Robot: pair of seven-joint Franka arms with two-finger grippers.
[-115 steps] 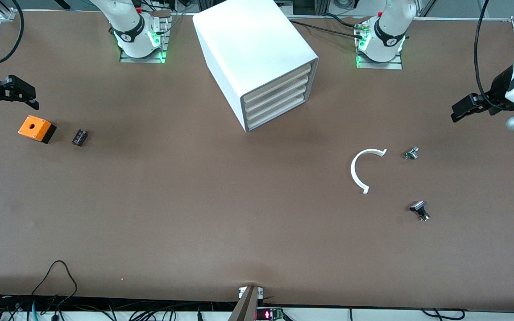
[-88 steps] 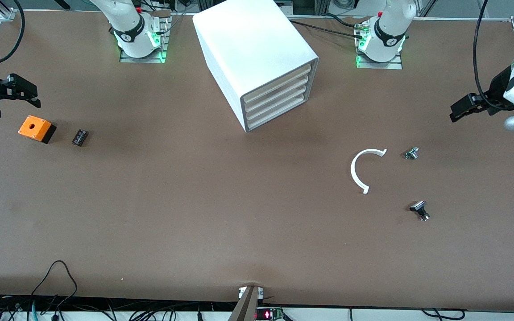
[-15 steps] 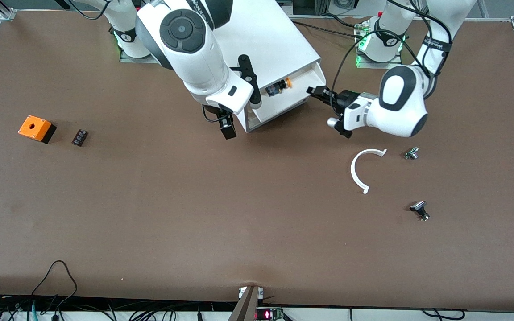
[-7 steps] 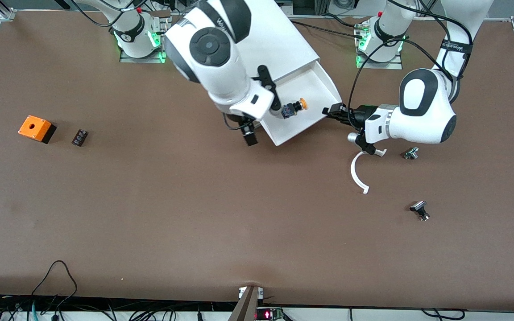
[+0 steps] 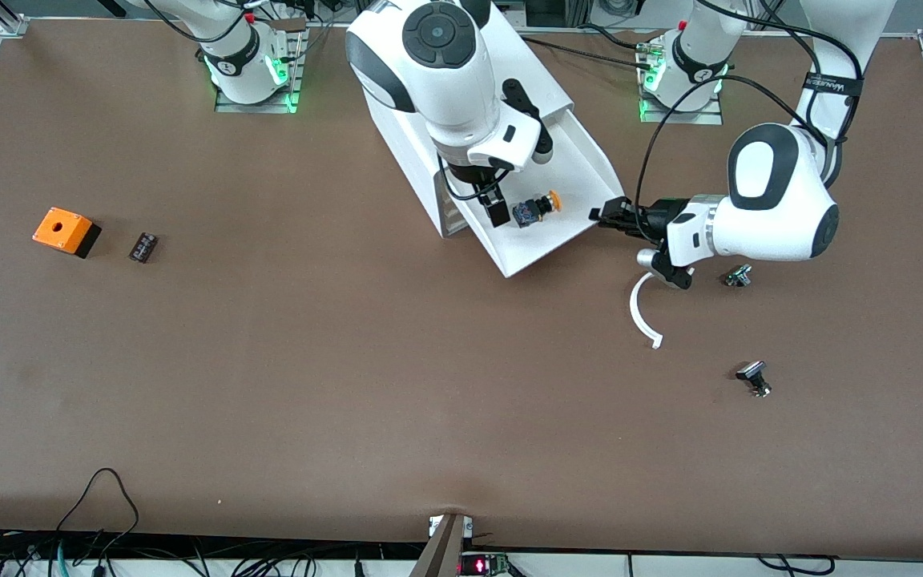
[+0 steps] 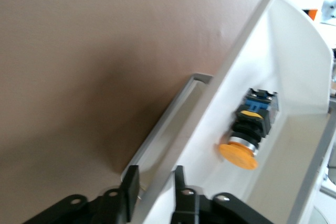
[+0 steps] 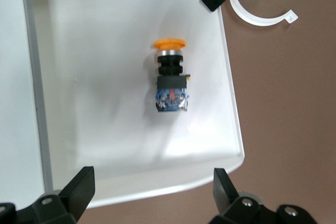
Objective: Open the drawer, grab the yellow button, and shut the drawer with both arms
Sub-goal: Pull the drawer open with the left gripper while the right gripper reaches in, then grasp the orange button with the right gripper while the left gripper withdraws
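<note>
Orange-capped button point(image 7: 170, 74) is lying loose in the drawer point(image 5: 582, 164); the spread right gripper point(image 7: 152, 192), descending off-centre, could nudge it, while the left gripper point(image 6: 153, 190), slightly parted, is straddling the handle point(image 6: 168, 121).

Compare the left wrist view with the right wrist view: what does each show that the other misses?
Only the left wrist view shows the drawer's handle bar, with the left gripper straddling it, fingers slightly apart, plus the drawer front's outer face.

Only the right wrist view shows the drawer from above with the right gripper open wide over it, and the white curved piece on the table beside the drawer.

Both show the button lying on its side in the open drawer, orange cap toward a side wall.
</note>
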